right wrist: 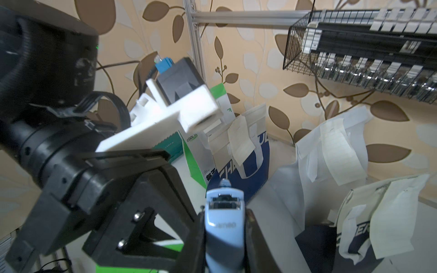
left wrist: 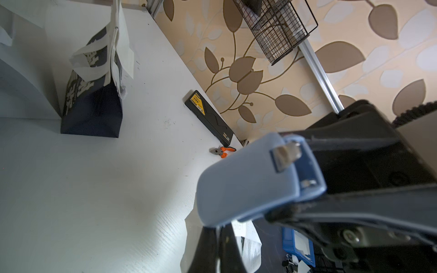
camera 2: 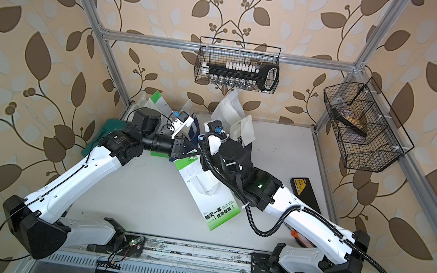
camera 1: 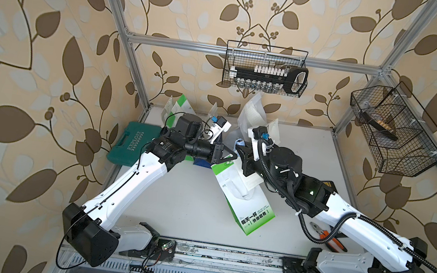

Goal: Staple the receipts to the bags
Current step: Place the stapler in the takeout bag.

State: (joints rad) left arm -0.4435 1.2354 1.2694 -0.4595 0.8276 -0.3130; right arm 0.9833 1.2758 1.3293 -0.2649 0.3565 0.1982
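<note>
The step in hand seems to be the stapling of one more bag. A green bag (camera 1: 244, 195) is by the left gripper in the middle of the frame in both top views. A receipt (camera 1: 253, 180) lies on its upper part and is partly covered from above. The right gripper (right wrist: 224, 238) pinches the stapler (right wrist: 224, 219) by its sides, nose forward, over the bag's open end. The left gripper (camera 1: 228, 155) stands just beside it, on the left in the frame. Its fingers are pressed together, and I cannot tell if they hold the bag's rim. The other bags (right wrist: 243, 170) stand at the far edge of the table, upper centre of the frame, and receipts (right wrist: 340, 151) already hang from several of them.

Next, I judge, the stapler's mouth must take the rim and the receipt together and then be squeezed. The thin paper may slip out.

The table (camera 1: 188, 202) is white and matte. A teal case (camera 1: 127, 142) is at its left edge, pliers (camera 1: 331, 239) at the lower right, and a black case (camera 2: 304, 191) at the right. Two wire baskets (camera 1: 266, 69) hang before the leaf wallpaper (camera 1: 38, 33), on an aluminium frame (camera 1: 195, 45).
</note>
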